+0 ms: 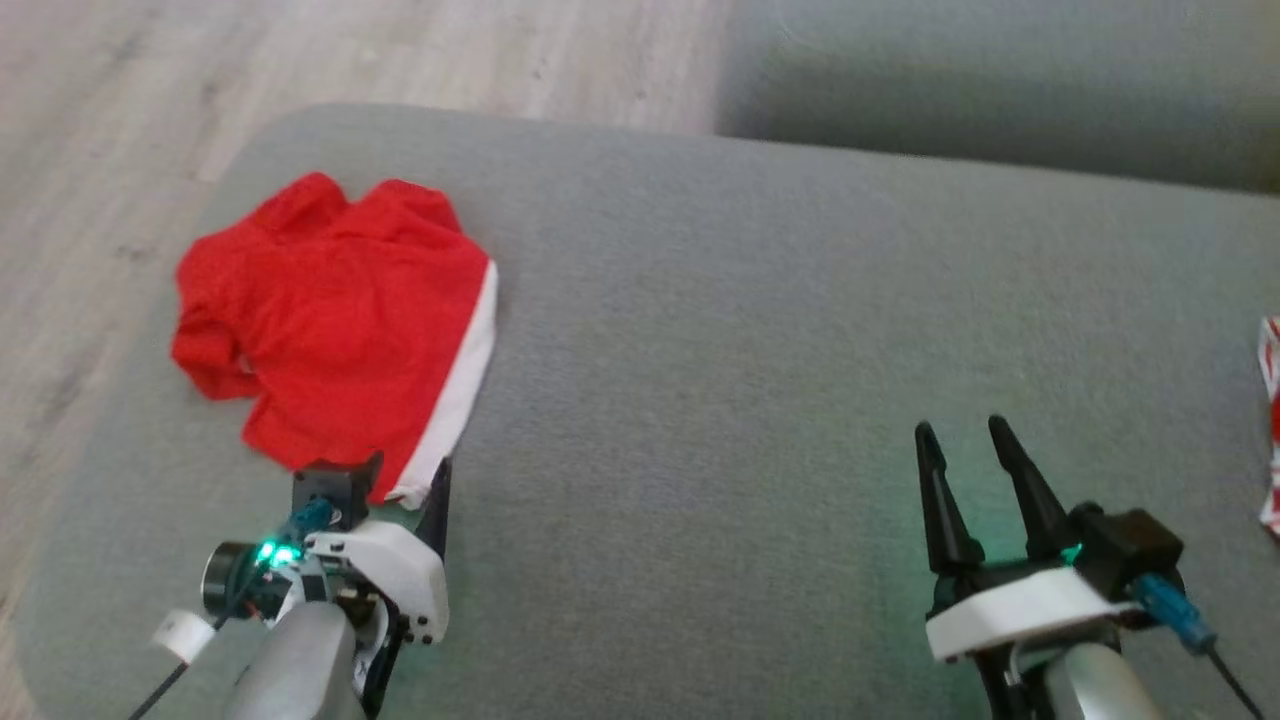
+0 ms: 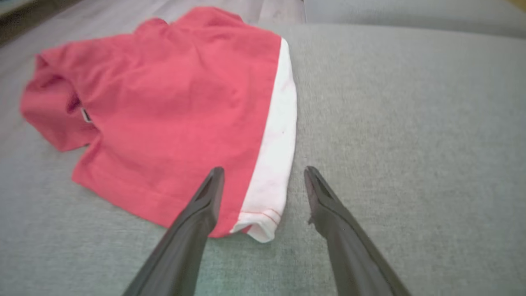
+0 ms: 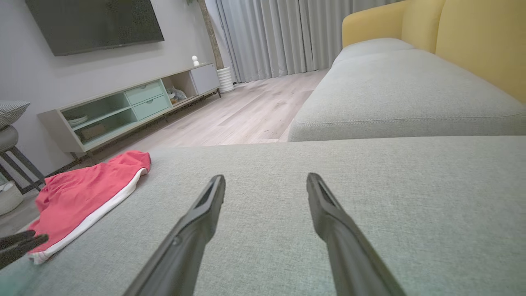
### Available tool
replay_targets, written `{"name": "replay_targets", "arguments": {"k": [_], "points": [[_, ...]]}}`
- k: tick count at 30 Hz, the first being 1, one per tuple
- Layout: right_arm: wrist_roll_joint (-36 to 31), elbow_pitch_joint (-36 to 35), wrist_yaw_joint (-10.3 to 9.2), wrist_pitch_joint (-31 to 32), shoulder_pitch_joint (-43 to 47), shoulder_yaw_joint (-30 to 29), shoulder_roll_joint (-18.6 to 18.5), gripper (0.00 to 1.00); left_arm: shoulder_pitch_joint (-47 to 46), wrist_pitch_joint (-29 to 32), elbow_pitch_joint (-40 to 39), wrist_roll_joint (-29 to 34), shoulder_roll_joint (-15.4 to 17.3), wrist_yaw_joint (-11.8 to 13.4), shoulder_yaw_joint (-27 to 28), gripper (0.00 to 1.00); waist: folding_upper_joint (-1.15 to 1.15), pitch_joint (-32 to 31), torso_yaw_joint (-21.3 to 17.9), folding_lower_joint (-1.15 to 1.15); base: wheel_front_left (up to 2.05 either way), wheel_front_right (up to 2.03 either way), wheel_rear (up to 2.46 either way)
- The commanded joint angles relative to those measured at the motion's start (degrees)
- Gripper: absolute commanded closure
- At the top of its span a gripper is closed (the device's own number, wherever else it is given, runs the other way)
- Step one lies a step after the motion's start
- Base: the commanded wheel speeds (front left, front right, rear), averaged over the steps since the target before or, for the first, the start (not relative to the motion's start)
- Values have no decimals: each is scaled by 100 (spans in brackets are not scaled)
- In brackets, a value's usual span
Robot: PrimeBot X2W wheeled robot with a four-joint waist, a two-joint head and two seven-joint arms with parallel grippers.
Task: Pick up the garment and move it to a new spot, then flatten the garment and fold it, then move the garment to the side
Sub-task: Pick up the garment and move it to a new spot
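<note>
The garment point(image 1: 330, 310) is a rumpled red piece with a white band along one edge, lying at the left end of the grey cushion point(image 1: 750, 330). My left gripper point(image 1: 400, 480) stands open at its near corner. In the left wrist view the garment point(image 2: 172, 107) spreads ahead and the left gripper point(image 2: 264, 170) straddles the white band's near end; whether it touches the cloth I cannot tell. My right gripper point(image 1: 962, 428) is open over bare cushion far to the right. From the right wrist, the right gripper point(image 3: 265, 177) holds nothing, and the garment point(image 3: 82, 193) lies off to the left.
The wooden floor point(image 1: 100, 150) drops away just past the cushion's rounded left edge. A second grey cushion point(image 1: 1000, 80) lies beyond. A red-and-white cloth point(image 1: 1270, 430) pokes in at the right edge. A TV cabinet point(image 3: 123, 111) and a yellow backrest point(image 3: 472, 41) stand farther off.
</note>
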Motion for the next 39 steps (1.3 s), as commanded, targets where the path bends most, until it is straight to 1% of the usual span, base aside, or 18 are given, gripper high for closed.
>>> {"name": "replay_targets", "arguments": {"k": [1, 5, 8, 9, 10, 11, 15, 21, 25, 26, 27, 31, 34, 36, 37, 39], "points": [[-48, -182, -4, -62, -299, 134, -28, 0, -288, 38, 21, 24, 157, -20, 135, 0, 0, 193, -203, -1, 0, 0, 0], [-58, -181, -4, -62, -376, 124, -28, 0, -474, 269, 517, 18, 216, -52, 75, 0, 0, 308, -359, -1, 0, 0, 0], [-71, -182, -4, -62, -424, 128, -28, 0, -591, 424, 849, -6, 260, -18, 79, 0, 0, 365, -445, -1, 0, 0, 0], [-75, -184, -4, -62, -443, 122, -28, 0, -629, 469, 945, -26, 266, -16, 87, 13, 0, 380, -468, -1, 0, 0, 0], [-78, -185, -4, -62, -460, 113, -28, 0, -665, 489, 1021, -44, 268, -21, 89, 65, 0, 390, -489, -1, 0, 0, 0], [-80, -188, -4, -62, -474, 97, -28, 0, -696, 482, 1079, -60, 270, -29, 89, 100, 0, 394, -506, -1, 0, 0, 0], [-67, -182, -4, -62, -494, 46, -28, 0, -780, 350, 1163, -98, 267, -84, 56, 100, 0, 372, -546, -1, 0, 0, 0], [-21, -114, -4, -62, -446, -2, -28, 0, -936, -236, 1069, -150, 233, -162, -21, 100, 0, 159, -620, -1, 0, 0, 0], [21, -106, -4, -62, -417, -33, -28, 0, -1033, -661, 833, -242, 86, -199, -65, 100, 0, -23, -731, -1, 0, 0, 0], [33, -110, -4, -62, -401, -55, -28, 0, -1062, -809, 665, -350, -34, -219, -92, 100, 0, -101, -818, -1, 0, 0, 0], [37, -114, -4, -62, -395, -63, -28, 0, -1074, -862, 561, -380, -87, -228, -141, 100, 0, -130, -872, -1, 0, 0, 0], [55, -125, -4, -62, -360, -93, -28, 0, -1064, -992, 52, -552, -258, -252, -413, 100, 0, -213, -1139, -1, 0, 0, 0], [64, -124, -4, -62, -337, -111, -28, 0, -1056, -1037, -440, -693, -314, -259, -731, 100, 0, -221, -1375, -1, 0, 0, 0], [69, -123, -4, -62, -335, -97, -28, 0, -1053, -1040, -834, -939, -323, -256, -1024, 100, 0, -202, -1543, -1, 0, 0, 0], [64, -122, -4, -62, -340, -90, -28, 0, -1059, -1035, -1058, -1103, -325, -219, -1224, 100, 0, -183, -1629, -1, 0, 0, 0], [56, -128, -4, -62, -358, -99, -28, 0, -1102, -994, -1463, -1421, -326, -38, -1659, 100, 0, -135, -1795, -1, 0, 0, 0]]}}
